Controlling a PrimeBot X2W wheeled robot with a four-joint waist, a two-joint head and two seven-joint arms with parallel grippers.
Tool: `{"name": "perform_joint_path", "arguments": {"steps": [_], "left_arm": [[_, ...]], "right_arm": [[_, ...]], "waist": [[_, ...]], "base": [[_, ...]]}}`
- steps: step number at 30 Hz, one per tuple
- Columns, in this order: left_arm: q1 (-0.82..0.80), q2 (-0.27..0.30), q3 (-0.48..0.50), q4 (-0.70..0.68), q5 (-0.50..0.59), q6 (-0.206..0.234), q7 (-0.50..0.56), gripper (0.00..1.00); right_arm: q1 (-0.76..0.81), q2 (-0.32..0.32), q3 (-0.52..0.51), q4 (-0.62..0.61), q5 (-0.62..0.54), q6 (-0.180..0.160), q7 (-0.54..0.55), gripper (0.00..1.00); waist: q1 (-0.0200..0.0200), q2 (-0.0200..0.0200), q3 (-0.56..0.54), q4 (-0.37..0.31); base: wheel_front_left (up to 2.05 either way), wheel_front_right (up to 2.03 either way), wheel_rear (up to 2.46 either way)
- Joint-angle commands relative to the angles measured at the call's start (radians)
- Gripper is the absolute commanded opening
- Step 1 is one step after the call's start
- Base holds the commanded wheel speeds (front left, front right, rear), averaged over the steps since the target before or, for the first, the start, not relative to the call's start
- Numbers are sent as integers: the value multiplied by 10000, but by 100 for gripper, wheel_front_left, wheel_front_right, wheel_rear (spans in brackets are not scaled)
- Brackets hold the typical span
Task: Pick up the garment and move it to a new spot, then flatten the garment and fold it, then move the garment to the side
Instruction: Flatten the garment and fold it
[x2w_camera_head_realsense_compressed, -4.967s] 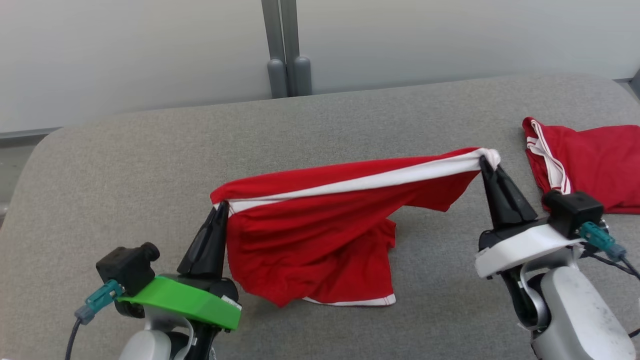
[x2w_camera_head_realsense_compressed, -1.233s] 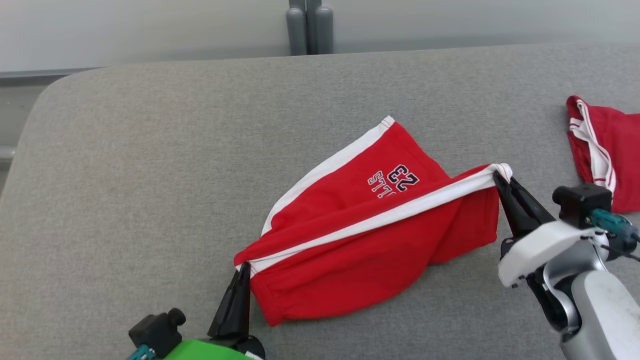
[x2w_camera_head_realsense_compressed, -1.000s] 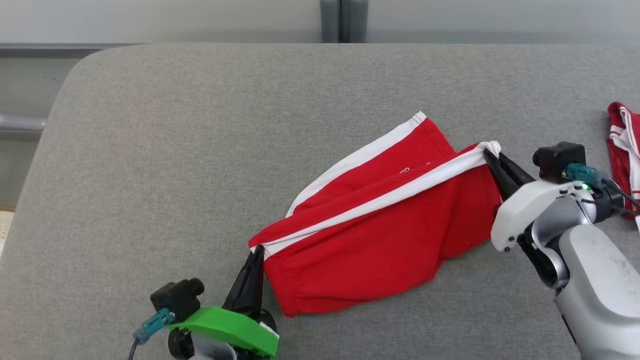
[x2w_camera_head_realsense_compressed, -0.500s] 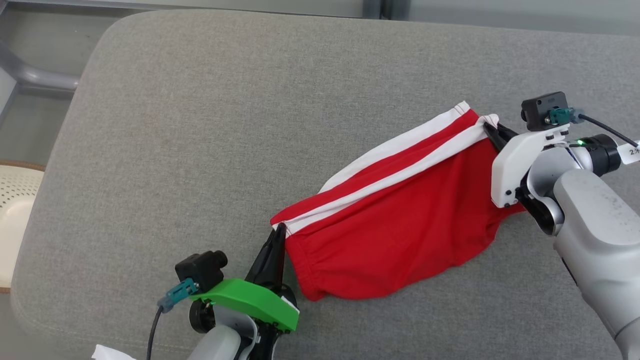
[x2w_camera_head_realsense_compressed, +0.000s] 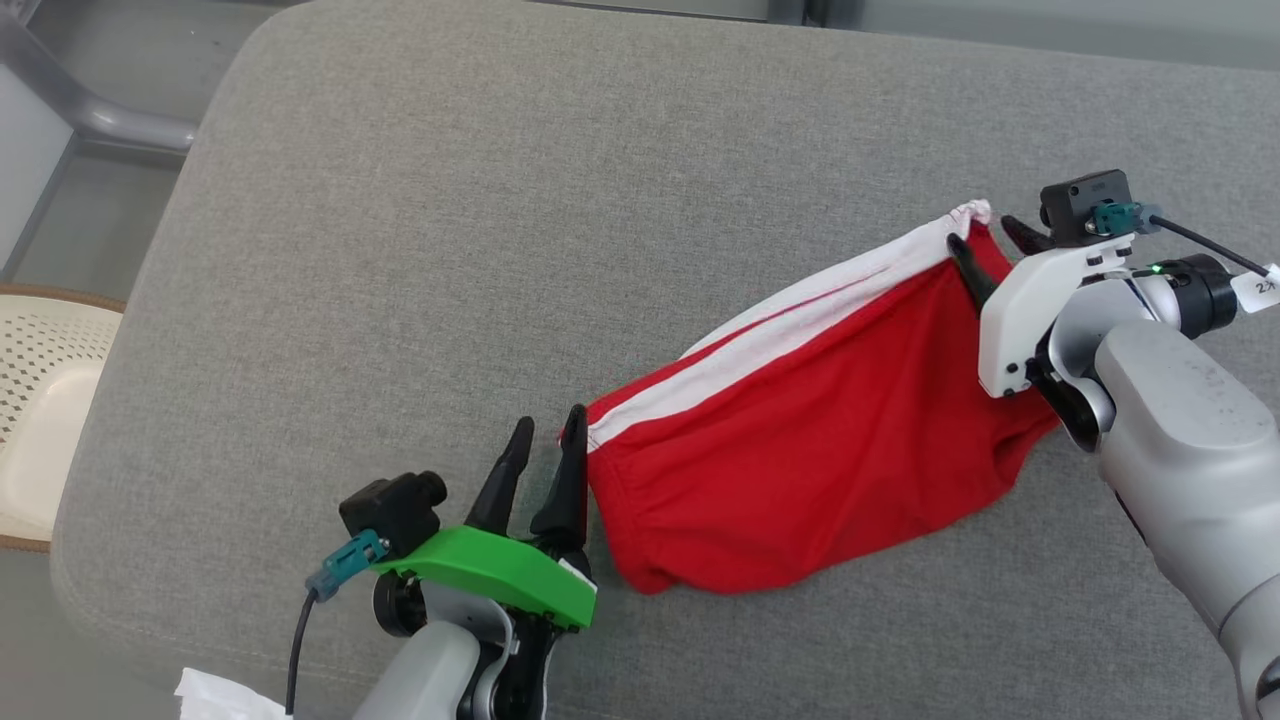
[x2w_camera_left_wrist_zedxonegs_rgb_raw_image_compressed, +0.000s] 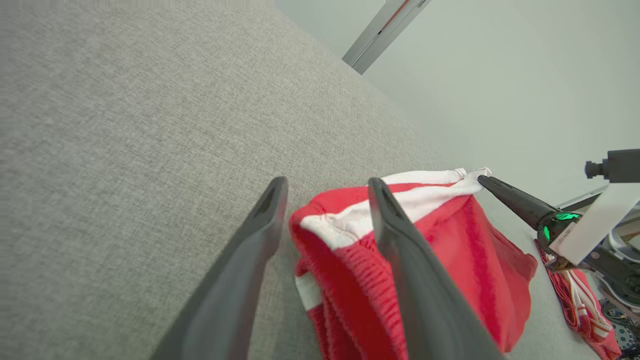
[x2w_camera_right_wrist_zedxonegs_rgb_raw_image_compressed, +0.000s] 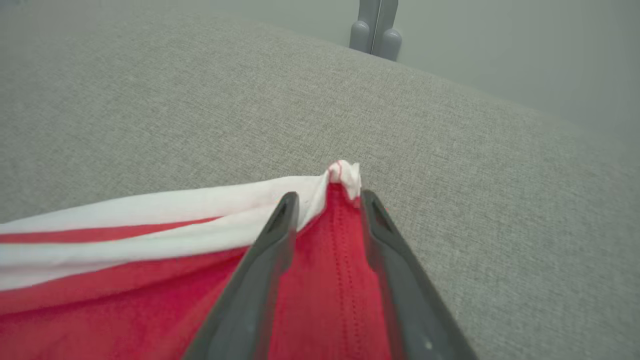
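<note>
The garment (x2w_camera_head_realsense_compressed: 810, 440) is a pair of red shorts with a white side stripe, lying doubled over on the grey cushion (x2w_camera_head_realsense_compressed: 500, 200). My left gripper (x2w_camera_head_realsense_compressed: 545, 445) is open at the garment's near left corner, its right finger against the waistband. In the left wrist view that gripper (x2w_camera_left_wrist_zedxonegs_rgb_raw_image_compressed: 327, 184) straddles the loose corner (x2w_camera_left_wrist_zedxonegs_rgb_raw_image_compressed: 330, 220) without pinching it. My right gripper (x2w_camera_head_realsense_compressed: 987, 240) is open at the far right corner. In the right wrist view that gripper (x2w_camera_right_wrist_zedxonegs_rgb_raw_image_compressed: 328, 196) has red cloth (x2w_camera_right_wrist_zedxonegs_rgb_raw_image_compressed: 330, 280) lying slack between its spread fingers, the white tip (x2w_camera_right_wrist_zedxonegs_rgb_raw_image_compressed: 345, 172) just beyond them.
A second red garment (x2w_camera_left_wrist_zedxonegs_rgb_raw_image_compressed: 580, 305) lies past my right arm. A pale perforated seat (x2w_camera_head_realsense_compressed: 40, 400) stands off the cushion's left edge, and a metal frame (x2w_camera_head_realsense_compressed: 90, 110) runs at the upper left. White paper (x2w_camera_head_realsense_compressed: 220, 695) shows at the bottom.
Both grippers have opened and let go of the garment's corners, and the top layer has settled flat. The head camera has also swung left and down.
</note>
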Motion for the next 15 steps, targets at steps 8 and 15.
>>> {"name": "perform_joint_path", "arguments": {"steps": [8,15], "left_arm": [[563,26,695,-838,876,17,-28,100],[1471,25,1754,-1859,1879,-63,-29,100]], "right_arm": [[-247,25,295,862,497,-15,-1090,100],[290,-386,796,857,1155,-15,-1214,100]], "waist": [[0,0,-217,-21],[0,0,-668,-119]], "base": [[0,0,0],[0,0,0]]}}
